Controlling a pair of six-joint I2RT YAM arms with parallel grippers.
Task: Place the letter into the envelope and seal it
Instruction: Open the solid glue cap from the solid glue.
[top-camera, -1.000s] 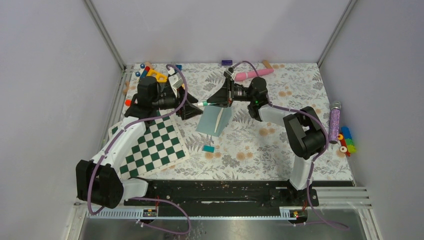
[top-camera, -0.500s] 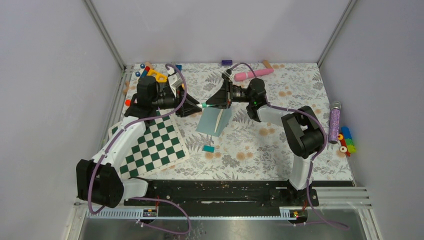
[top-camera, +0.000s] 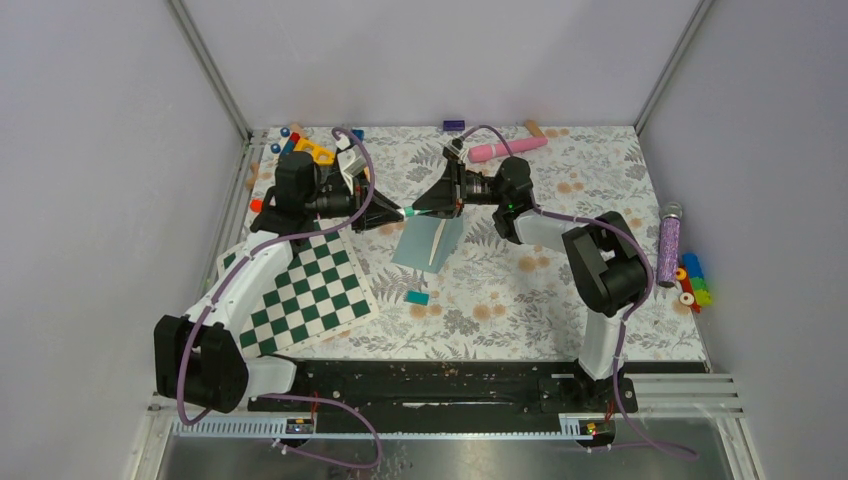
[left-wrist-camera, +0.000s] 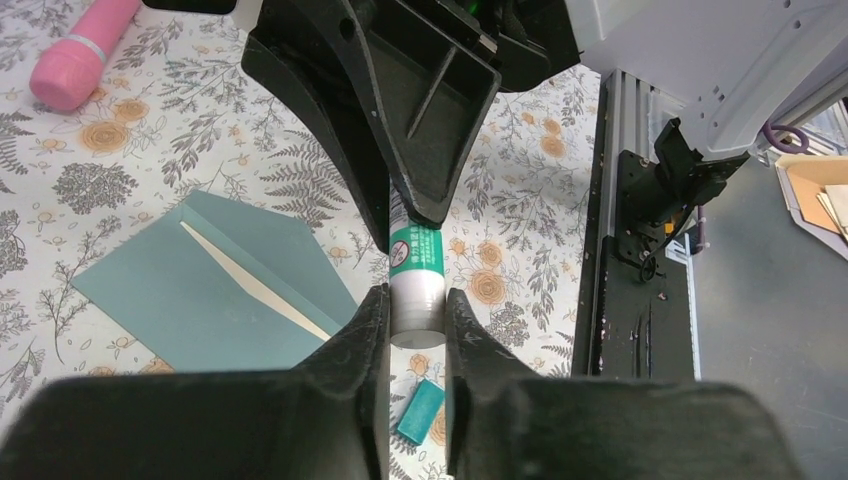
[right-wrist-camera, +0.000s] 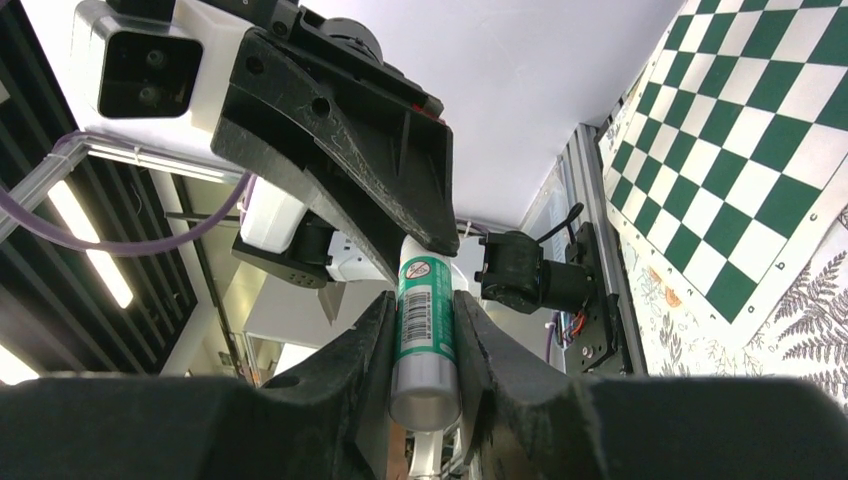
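Honestly, with my left gripper (left-wrist-camera: 417, 300) and right gripper (right-wrist-camera: 424, 300) each pinching an end of the glue stick (left-wrist-camera: 415, 262) near the envelope (left-wrist-camera: 190, 300), letter (left-wrist-camera: 252, 283) tucked inside, I fear a crooked pull drops it.

On my desk (top-camera: 590, 165) lie a green-white checkerboard (top-camera: 305, 290), a small teal block (top-camera: 417, 297), a pink cylinder (top-camera: 508, 148) and a purple tube (top-camera: 668, 243).

a raised glue stick (top-camera: 410, 211) is held between my grippers above the envelope (top-camera: 415, 250).
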